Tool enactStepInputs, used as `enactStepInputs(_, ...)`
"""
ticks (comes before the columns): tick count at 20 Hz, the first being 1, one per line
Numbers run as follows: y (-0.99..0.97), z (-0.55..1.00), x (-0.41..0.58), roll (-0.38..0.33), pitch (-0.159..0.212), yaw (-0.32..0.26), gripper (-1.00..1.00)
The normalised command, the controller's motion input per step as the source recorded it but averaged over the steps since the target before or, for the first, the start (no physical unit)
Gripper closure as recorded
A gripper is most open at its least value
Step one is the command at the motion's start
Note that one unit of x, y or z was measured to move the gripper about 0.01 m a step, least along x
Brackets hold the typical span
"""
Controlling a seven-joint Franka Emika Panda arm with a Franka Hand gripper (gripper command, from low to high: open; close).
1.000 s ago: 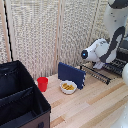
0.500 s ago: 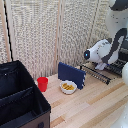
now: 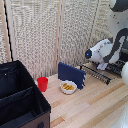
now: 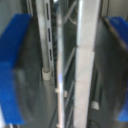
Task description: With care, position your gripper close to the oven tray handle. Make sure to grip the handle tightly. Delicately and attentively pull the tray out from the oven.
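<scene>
— Closing squarely on the oven tray handle (image 3: 96, 76) matters most here, I'd judge: centre the bar, then squeeze firmly before any pull, and draw straight out.

— Where is it against the jaws?

— The wrist view shows the gripper (image 4: 65, 67) spread open, blue fingers (image 4: 15, 70) on either side, with pale bars and thin rods of the tray (image 3: 102, 71) between them, untouched. Which blurred bar is the handle, I cannot tell. The oven is barely visible at the exterior view's right.

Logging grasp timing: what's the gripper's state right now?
White boxy gripper: open, its blue fingers spread wide either side of the thin metal rack bars, holding nothing.
</scene>
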Motion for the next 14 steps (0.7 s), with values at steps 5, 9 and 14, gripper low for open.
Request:
enactStepInputs(5, -0.08, -0.08, 0.015, -0.033, 0.117, 0.078, 1.00)
enactStepInputs(9, -0.08, -0.03, 0.015, -0.021, 0.090, 0.025, 1.00)
enactStepInputs(14, -0.07, 0.00, 0.014, -0.004, 0.067, 0.017, 1.00)
